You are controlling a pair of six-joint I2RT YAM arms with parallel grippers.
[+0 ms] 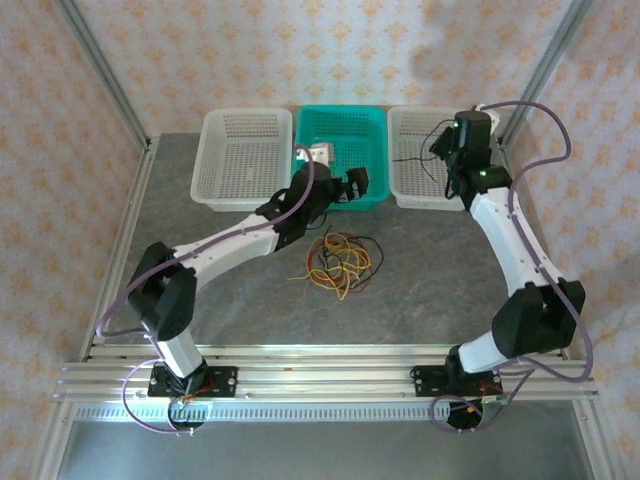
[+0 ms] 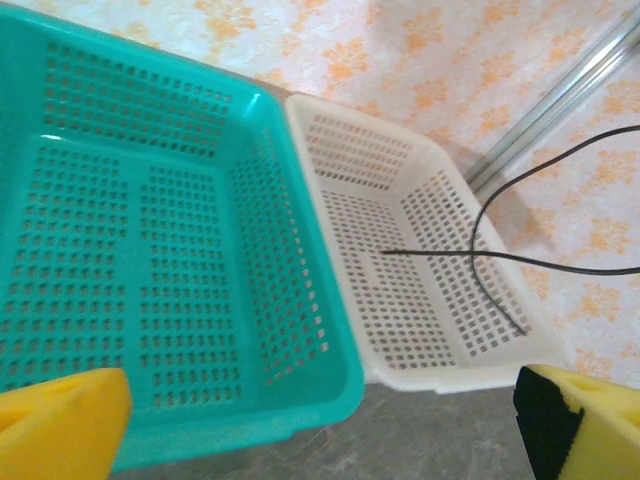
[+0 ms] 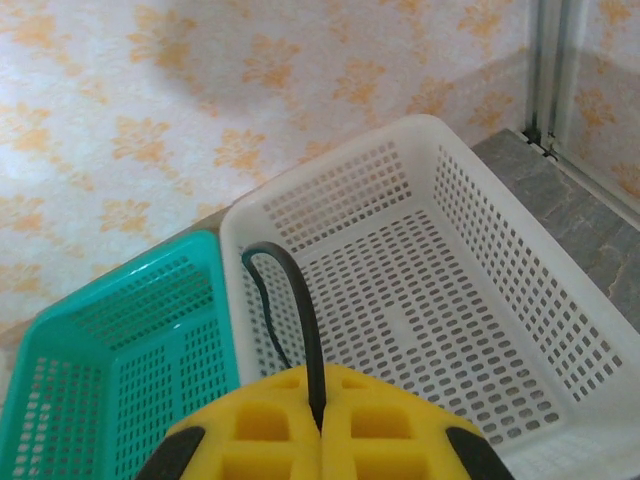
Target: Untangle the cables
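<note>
Cable (image 2: pixel 430 253) above right white basket (image 2: pixel 450 378)

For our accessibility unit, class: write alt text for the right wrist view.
The right arm's yellow fingers are shut on a thin black cable that loops in front of a white basket; a teal basket sits beside it.

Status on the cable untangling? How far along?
Done: one black cable is out of the tangle. In hand: the right gripper is shut on it over the right white basket; the left gripper is open by the teal basket. Left: the red, yellow and black tangle lies on the table.
</note>
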